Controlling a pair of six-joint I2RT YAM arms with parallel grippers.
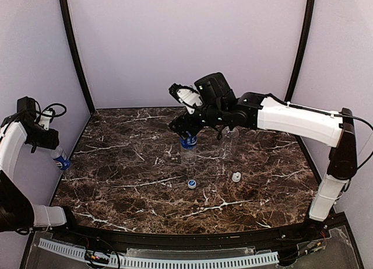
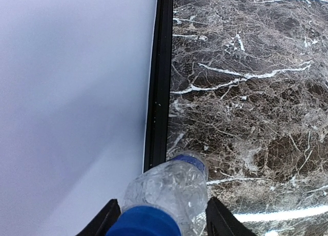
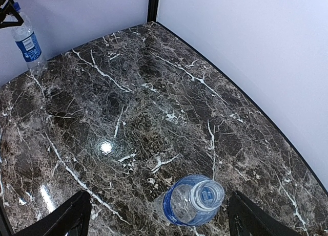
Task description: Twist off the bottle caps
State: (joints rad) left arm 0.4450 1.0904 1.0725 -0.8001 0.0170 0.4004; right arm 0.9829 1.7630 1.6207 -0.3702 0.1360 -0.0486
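My left gripper (image 1: 48, 145) (image 2: 164, 218) is part open around a blue-labelled bottle (image 1: 60, 160) (image 2: 171, 187) by the left wall. Its dark blue cap (image 2: 146, 221) is on. This bottle also shows in the right wrist view (image 3: 28, 41). My right gripper (image 1: 184, 130) (image 3: 161, 215) is open, its jaws wide apart above a second blue-labelled bottle (image 1: 187, 145) (image 3: 195, 200). That bottle stands mid-table with an open, capless neck. A plain clear bottle (image 1: 231, 135) stands just right of it, partly behind the right arm. A blue cap and a white cap (image 1: 191, 184) (image 1: 236, 177) lie loose on the table.
The dark marble table (image 1: 128, 181) is walled on the left, back and right by pale panels with black frame posts (image 1: 76, 53). A black rail (image 2: 158, 77) runs along the table's left edge beside the left bottle.
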